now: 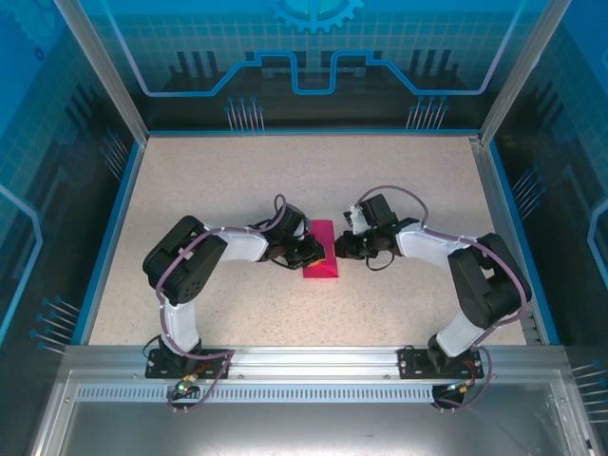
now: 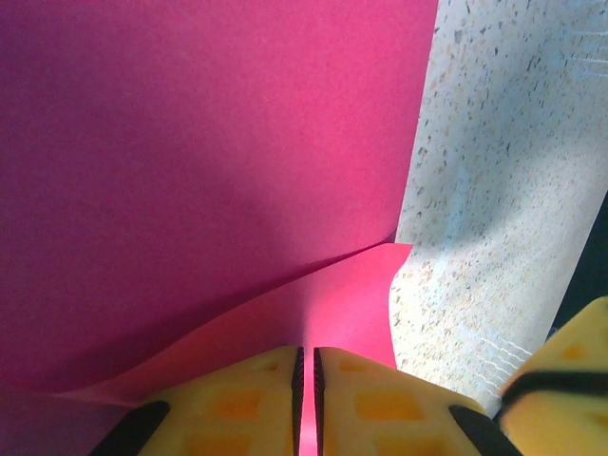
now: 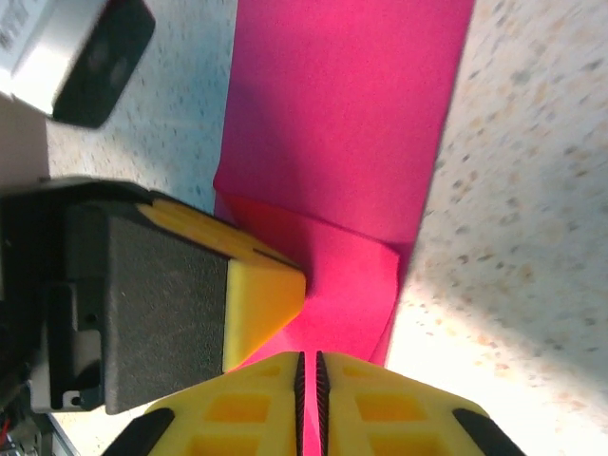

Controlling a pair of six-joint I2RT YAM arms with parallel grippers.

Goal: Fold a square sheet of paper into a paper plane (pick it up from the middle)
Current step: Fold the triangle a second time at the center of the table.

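Note:
The magenta-pink sheet of paper (image 1: 323, 233) lies folded into a narrow strip at the middle of the table, between both arms. My left gripper (image 1: 319, 254) reaches it from the left. In the left wrist view the left gripper (image 2: 306, 353) is shut on a raised pink flap, with the folded sheet of paper (image 2: 209, 142) stretching ahead. My right gripper (image 1: 339, 249) nears it from the right. In the right wrist view the right gripper (image 3: 309, 356) is nearly shut just above the folded sheet, right beside a yellow fingertip of the left gripper (image 3: 264, 294).
The speckled beige table (image 1: 237, 180) has blue side rails and an aluminium frame around it. The two grippers stand almost tip to tip; a yellow finger of the right gripper (image 2: 570, 366) shows at the left wrist view's lower right corner.

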